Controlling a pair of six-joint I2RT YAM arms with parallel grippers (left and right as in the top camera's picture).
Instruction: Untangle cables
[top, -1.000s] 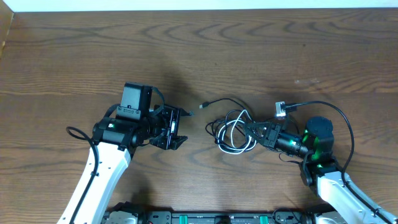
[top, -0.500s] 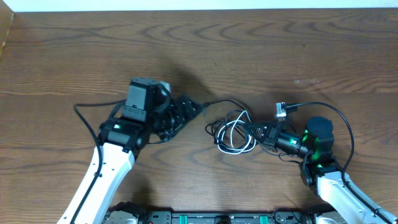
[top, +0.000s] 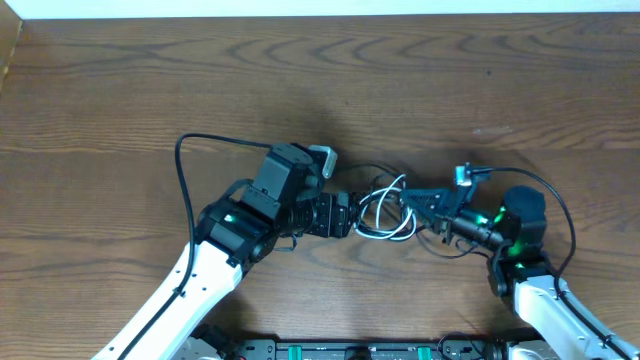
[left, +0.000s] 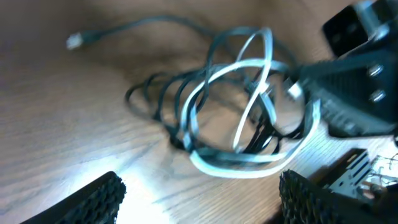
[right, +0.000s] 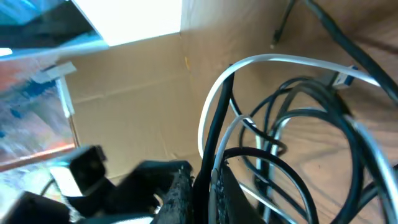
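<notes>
The tangled black and white cables (top: 383, 212) hang bunched above the wooden counter (top: 300, 90) between the two grippers. The left gripper (top: 340, 214) has its fingers (left: 99, 196) spread wide, with the tangle just ahead and not touching them. The right gripper (top: 412, 203) seems clamped on the loops' other side, with cords running between its fingers (right: 180, 193).

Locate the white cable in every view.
Overhead: the white cable loops at centre, between the two arms.
Left wrist: its loops fill the middle of the frame.
Right wrist: it arcs across the upper right, then drops to bottom centre.
Shared landmark: the black cable tangled through it.
</notes>
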